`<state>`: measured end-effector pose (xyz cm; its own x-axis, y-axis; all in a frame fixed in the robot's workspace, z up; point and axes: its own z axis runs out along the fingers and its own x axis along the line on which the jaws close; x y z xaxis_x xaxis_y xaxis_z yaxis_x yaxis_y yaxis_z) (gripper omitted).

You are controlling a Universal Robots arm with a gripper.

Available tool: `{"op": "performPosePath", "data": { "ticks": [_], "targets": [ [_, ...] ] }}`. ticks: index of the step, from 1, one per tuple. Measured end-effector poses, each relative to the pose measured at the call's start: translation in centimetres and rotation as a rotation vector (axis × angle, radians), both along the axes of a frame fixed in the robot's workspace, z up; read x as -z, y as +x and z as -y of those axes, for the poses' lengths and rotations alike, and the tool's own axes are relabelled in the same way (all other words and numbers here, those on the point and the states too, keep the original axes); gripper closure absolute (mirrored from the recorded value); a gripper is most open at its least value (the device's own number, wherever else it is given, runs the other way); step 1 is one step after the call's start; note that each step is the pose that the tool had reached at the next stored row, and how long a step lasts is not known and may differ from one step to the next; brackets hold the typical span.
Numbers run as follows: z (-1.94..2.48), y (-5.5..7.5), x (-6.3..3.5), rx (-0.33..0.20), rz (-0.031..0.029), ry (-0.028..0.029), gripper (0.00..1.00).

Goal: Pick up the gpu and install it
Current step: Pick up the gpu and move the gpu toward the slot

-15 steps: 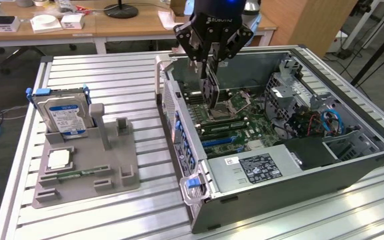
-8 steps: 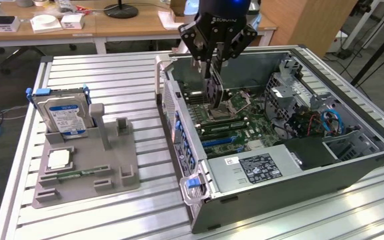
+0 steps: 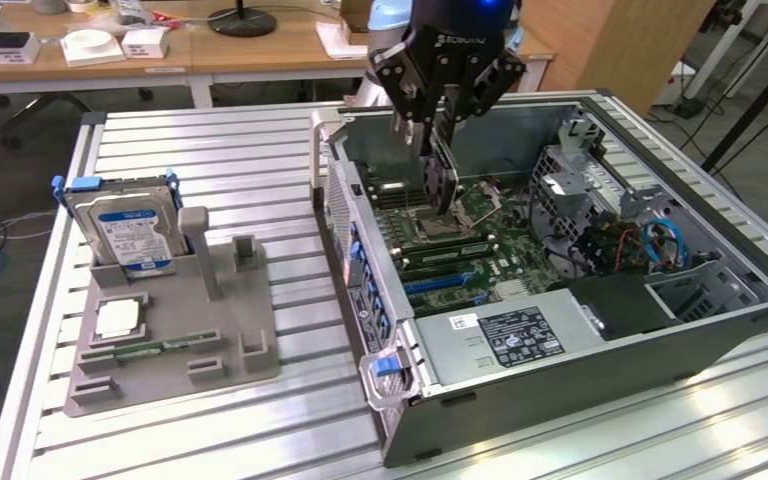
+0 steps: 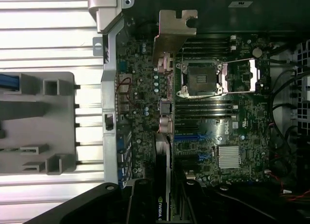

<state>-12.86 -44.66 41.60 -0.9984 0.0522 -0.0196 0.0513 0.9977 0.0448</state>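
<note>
My gripper [image 3: 438, 128] hangs over the open computer case [image 3: 357, 215] and is shut on the gpu [image 3: 440, 178]. The gpu is a thin dark card held upright on edge, its lower end well above the motherboard [image 3: 484, 265] beside the CPU socket [image 3: 438, 225]. In the wrist view the gpu [image 4: 163, 153] appears edge-on between my fingers [image 4: 141, 204]. Its silver metal bracket [image 4: 174, 35] sits at the far end, near the case's rear wall. The card lies over the board next to the blue expansion slots [image 4: 193, 136].
Beside the case, at the exterior view's left, a grey fixture [image 3: 231, 335] carries a silver hard drive with a blue label [image 3: 124, 225], a square chip [image 3: 117, 318] and a green memory stick [image 3: 157, 348]. Cables and a drive cage [image 3: 624, 225] crowd the case's far side.
</note>
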Motion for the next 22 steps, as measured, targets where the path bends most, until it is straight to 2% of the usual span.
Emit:
{"op": "performPosePath", "data": {
  "ticks": [22],
  "targets": [
    [0.00,3.0,0.00,0.000,0.0001,0.0000,0.74]
  ]
}}
